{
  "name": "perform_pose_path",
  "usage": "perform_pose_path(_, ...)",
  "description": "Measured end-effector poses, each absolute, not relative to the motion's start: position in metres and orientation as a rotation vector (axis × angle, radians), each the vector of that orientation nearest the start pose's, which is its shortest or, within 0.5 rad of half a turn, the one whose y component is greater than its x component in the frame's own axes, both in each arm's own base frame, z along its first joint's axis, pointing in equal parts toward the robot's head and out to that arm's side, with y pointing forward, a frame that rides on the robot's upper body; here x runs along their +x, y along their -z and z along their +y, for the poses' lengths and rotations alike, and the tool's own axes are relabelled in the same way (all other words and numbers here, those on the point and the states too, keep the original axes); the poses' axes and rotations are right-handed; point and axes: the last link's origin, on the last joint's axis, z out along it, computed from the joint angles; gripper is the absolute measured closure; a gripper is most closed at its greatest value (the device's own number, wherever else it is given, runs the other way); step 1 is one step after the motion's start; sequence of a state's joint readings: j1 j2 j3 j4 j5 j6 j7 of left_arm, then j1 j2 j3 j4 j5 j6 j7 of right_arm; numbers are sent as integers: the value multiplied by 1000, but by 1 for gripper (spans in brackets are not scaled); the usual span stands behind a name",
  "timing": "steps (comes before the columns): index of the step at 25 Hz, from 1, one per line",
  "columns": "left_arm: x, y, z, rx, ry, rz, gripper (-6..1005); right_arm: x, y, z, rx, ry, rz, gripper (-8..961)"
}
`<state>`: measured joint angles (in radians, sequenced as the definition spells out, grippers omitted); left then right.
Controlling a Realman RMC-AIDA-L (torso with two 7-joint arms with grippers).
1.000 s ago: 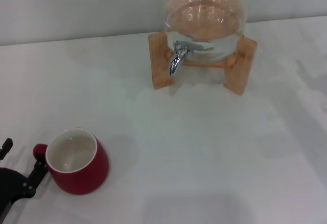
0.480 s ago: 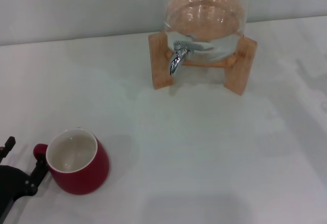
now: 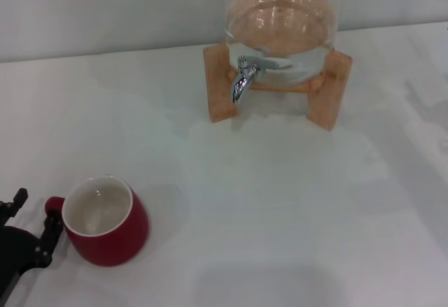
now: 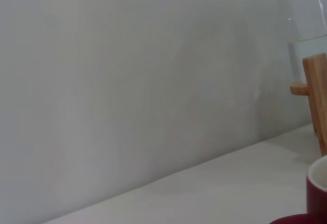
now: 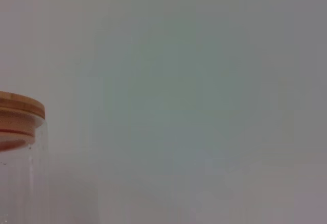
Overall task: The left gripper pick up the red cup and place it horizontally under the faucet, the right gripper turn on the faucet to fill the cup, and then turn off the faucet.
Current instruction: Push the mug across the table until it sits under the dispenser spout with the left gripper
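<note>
The red cup point(image 3: 105, 221) stands upright on the white table at the front left, white inside showing, its small loop handle pointing left. My left gripper point(image 3: 33, 215) is at the bottom left corner, open, its black fingertips point(image 3: 50, 227) right beside the handle; whether they touch it I cannot tell. The chrome faucet point(image 3: 243, 77) juts from the glass dispenser point(image 3: 280, 27) at the back centre, spout down. In the left wrist view an edge of the red cup point(image 4: 318, 188) shows. The right gripper is out of view.
The dispenser rests on a wooden stand point(image 3: 218, 83) against the grey back wall, holding water. Its stand point(image 4: 317, 96) also shows in the left wrist view, and the dispenser's wooden lid point(image 5: 20, 104) in the right wrist view. White tabletop lies between cup and faucet.
My left gripper's fingers have crept slightly right, closer to the cup's handle. The cup and the faucet have stayed where they were.
</note>
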<state>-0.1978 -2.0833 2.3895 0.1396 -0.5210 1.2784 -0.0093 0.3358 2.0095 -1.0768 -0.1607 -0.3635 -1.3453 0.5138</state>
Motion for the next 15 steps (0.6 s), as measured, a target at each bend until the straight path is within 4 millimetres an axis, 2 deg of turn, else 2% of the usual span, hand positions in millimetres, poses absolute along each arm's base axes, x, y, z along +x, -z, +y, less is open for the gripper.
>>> perform_pose_path(5,-355,55,231,-1925,510,-355,484,363,-72,309,-1450,-897,528,85)
perform_pose_path(12,-353,56,233,-1931,515,-348,652,363,-72,308,-1450,-896,529,85)
perform_pose_path(15,-353,57,234,-1938,510,-349,753,363,-72,308,-1450,-896,529,85)
